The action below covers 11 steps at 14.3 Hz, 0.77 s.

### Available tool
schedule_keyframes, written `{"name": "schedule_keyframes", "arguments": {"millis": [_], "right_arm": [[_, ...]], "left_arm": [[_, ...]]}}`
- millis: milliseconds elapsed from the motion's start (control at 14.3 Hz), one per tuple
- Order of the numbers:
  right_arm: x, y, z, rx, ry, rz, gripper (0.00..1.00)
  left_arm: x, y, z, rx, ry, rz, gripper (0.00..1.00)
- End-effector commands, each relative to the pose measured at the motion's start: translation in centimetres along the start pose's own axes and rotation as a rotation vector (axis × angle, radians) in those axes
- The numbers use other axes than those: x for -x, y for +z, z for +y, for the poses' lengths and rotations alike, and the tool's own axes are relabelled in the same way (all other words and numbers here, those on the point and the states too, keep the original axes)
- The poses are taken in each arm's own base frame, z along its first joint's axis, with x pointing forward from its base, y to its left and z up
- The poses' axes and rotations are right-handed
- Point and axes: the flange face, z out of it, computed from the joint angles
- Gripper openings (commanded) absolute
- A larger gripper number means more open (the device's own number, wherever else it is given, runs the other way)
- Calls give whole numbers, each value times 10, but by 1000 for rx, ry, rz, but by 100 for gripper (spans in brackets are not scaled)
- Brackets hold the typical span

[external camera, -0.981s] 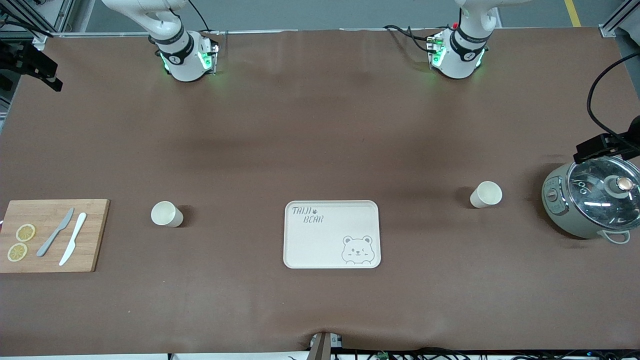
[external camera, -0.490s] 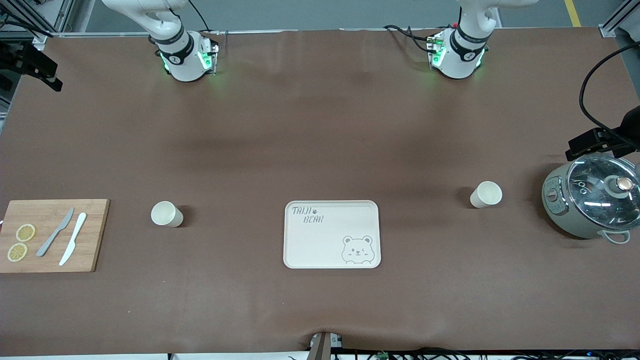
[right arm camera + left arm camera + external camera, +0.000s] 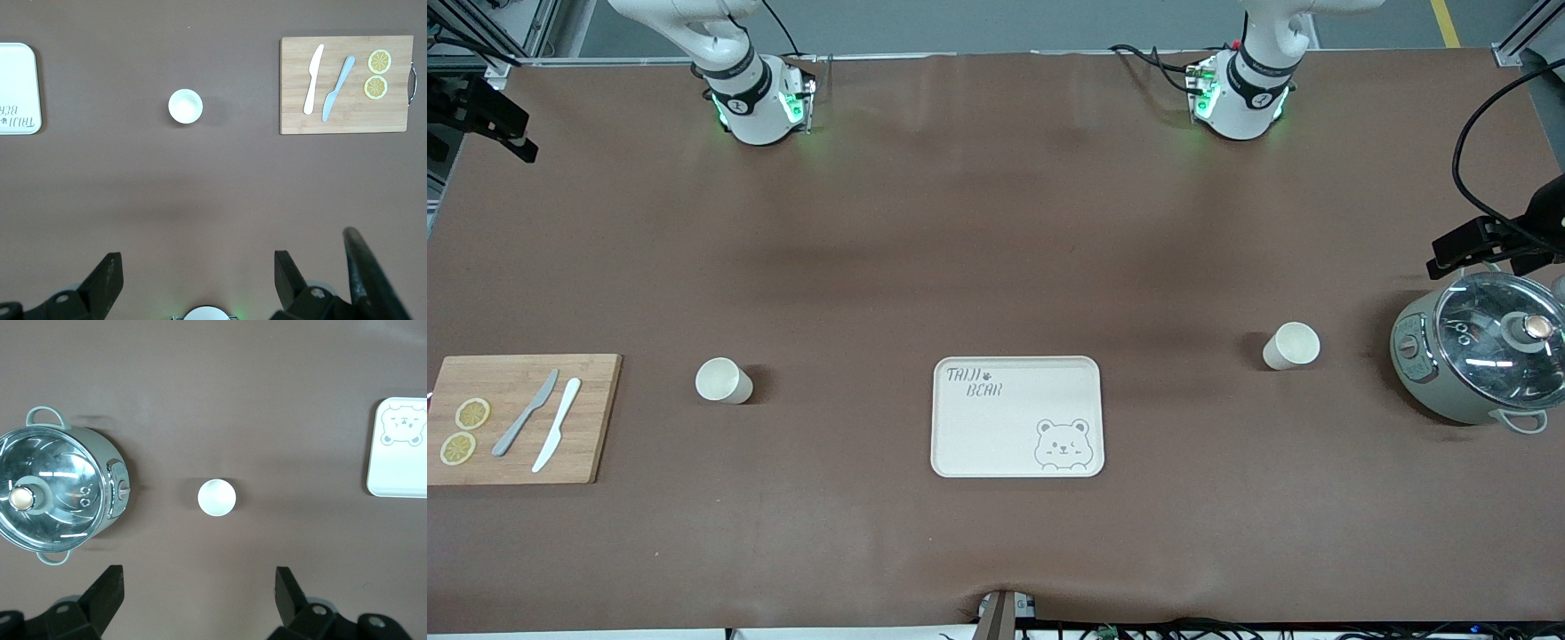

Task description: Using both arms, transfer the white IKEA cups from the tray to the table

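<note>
Cups (image 3: 724,380) (image 3: 1290,346) are standing on the bench (image 3: 996,267) beside the empty tray (image 3: 1017,417), both pincers (image 3: 197,587) (image 3: 197,270) hanging wide and empty overhead; a careless descent could topple one.

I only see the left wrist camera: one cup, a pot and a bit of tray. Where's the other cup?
Observer: The other cup stands on the table, between the tray and a cutting board.
Child: What's on the board?
Observer: Two knives and two lemon slices.
Child: What's the right claw doing?
Observer: The right claw hangs open over the table, holding nothing.
</note>
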Motion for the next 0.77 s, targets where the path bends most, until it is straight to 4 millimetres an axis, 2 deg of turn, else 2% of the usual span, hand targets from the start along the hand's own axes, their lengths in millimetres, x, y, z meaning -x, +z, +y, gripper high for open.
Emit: {"name": "schedule_keyframes", "arguments": {"millis": [0, 350, 701], "right_arm": [[-1, -4, 5, 12, 23, 5, 100], [-1, -4, 3, 5, 20, 7, 100], [-2, -3, 4, 6, 21, 5, 100]], "left_arm": [[5, -1, 13, 23, 28, -2, 100], [7, -2, 16, 99, 28, -9, 100], [5, -3, 20, 76, 19, -5, 100]]}}
